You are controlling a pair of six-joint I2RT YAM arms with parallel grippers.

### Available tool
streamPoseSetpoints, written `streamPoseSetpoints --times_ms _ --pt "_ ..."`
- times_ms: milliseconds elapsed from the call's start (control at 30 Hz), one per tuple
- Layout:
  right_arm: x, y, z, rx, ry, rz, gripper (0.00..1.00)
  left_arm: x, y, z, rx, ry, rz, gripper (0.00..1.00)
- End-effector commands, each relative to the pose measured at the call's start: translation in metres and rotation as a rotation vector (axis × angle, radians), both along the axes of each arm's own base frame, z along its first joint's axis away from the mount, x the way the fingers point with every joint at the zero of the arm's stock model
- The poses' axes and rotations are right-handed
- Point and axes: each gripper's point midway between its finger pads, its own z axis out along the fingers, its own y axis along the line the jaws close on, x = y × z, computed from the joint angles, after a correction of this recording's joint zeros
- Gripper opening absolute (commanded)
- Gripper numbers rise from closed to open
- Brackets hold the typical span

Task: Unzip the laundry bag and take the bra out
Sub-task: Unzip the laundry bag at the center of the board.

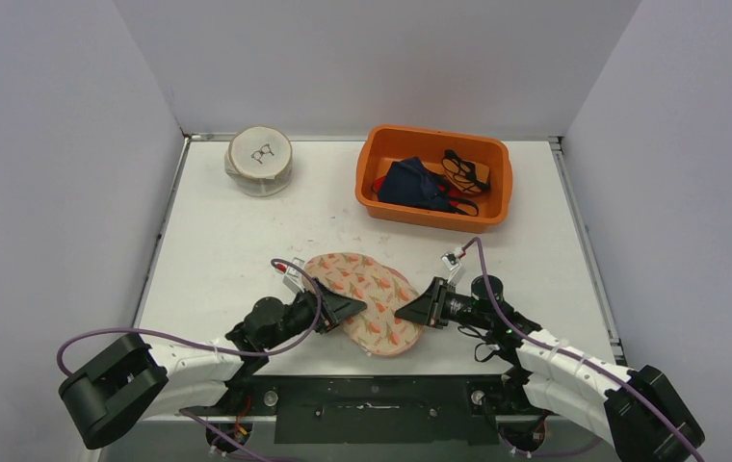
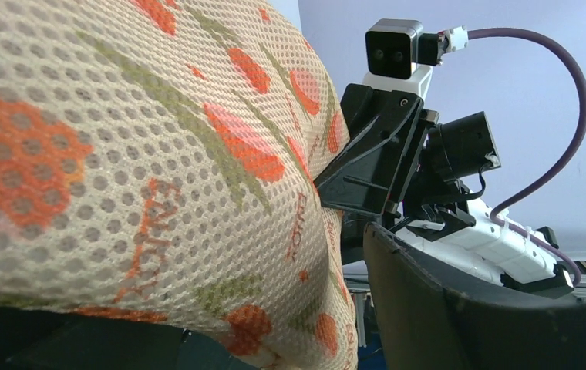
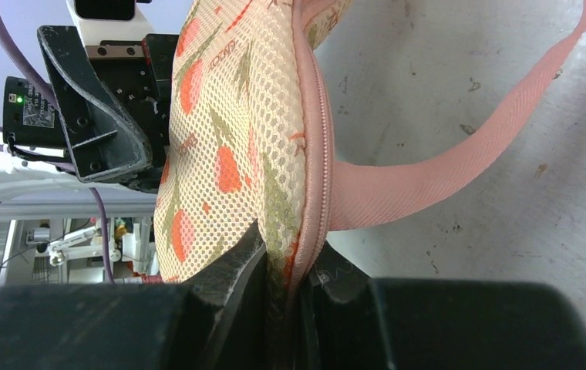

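- The laundry bag (image 1: 372, 300), cream mesh with an orange and green print, is held up at 6 o'clock above the table (image 1: 227, 250), close to the near edge and between the two arms
- The left gripper (image 1: 357, 308) meets the bag at its 9 o'clock side; its jaws stand apart with the bag's bulging edge between them, and the left wrist view shows a gap between the mesh and one finger, so it is not clamped
- The right gripper (image 1: 401, 313) meets the bag at its 3 o'clock side; its jaws are pressed together on the bag's rim, pinching the mesh right at the seam
- The pink zipper (image 3: 317, 154) runs along that rim and looks closed over the stretch seen from the right wrist; its pull is not visible
- A pink strap (image 3: 444, 166) comes off the rim beside the zipper and curves away over the table
- What is inside the bag cannot be made out through the mesh
- An orange bin (image 1: 434, 219) sits at 1 o'clock on the table, well apart from the bag, holding a dark blue garment (image 1: 415, 185) and a black and orange item (image 1: 465, 171)
- A round white container (image 1: 260, 161) stands at 11 o'clock, near the far edge
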Motion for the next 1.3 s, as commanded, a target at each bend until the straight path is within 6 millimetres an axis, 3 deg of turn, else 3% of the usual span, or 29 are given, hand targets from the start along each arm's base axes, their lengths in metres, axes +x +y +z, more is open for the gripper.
streamPoseSetpoints --times_ms 0,233,300,467,533,567,733,800,1000,1167,1267 --pt "0.012 0.007 0.036 0.053 -0.159 0.005 0.05 0.002 -0.009 0.041 -0.111 -0.077 -0.013 0.73" --pt "0.013 0.007 0.031 0.036 -0.156 0.004 0.05 -0.001 -0.013 0.044 -0.116 -0.083 -0.027 0.69" --pt "0.013 0.007 0.031 0.034 -0.159 0.003 0.05 -0.003 -0.013 0.044 -0.116 -0.085 -0.026 0.61" --pt "0.011 0.008 0.035 0.034 -0.185 0.016 0.06 -0.005 -0.010 0.045 -0.124 -0.091 -0.020 0.28" --pt "0.011 0.008 0.037 0.025 -0.198 0.026 0.25 -0.004 -0.009 0.047 -0.124 -0.093 -0.011 0.17" --pt "0.011 0.008 0.038 0.016 -0.209 0.030 0.39 -0.004 -0.007 0.046 -0.122 -0.092 -0.004 0.11" --pt "0.020 0.001 0.055 -0.065 -0.303 0.009 0.96 0.001 0.002 0.049 -0.109 -0.085 0.056 0.00" --pt "0.026 -0.005 0.064 -0.123 -0.349 -0.015 0.90 0.004 0.008 0.047 -0.081 -0.082 0.086 0.00" --pt "0.047 -0.033 0.097 -0.280 -0.456 -0.139 0.90 0.016 0.032 0.050 0.017 -0.096 0.214 0.00" --pt "0.083 -0.087 0.103 -0.439 -0.407 -0.505 0.90 0.032 0.067 0.057 0.111 -0.082 0.391 0.00" --pt "0.079 -0.079 0.117 -0.378 -0.483 -0.461 0.90 0.040 0.090 0.055 0.165 -0.049 0.502 0.00"
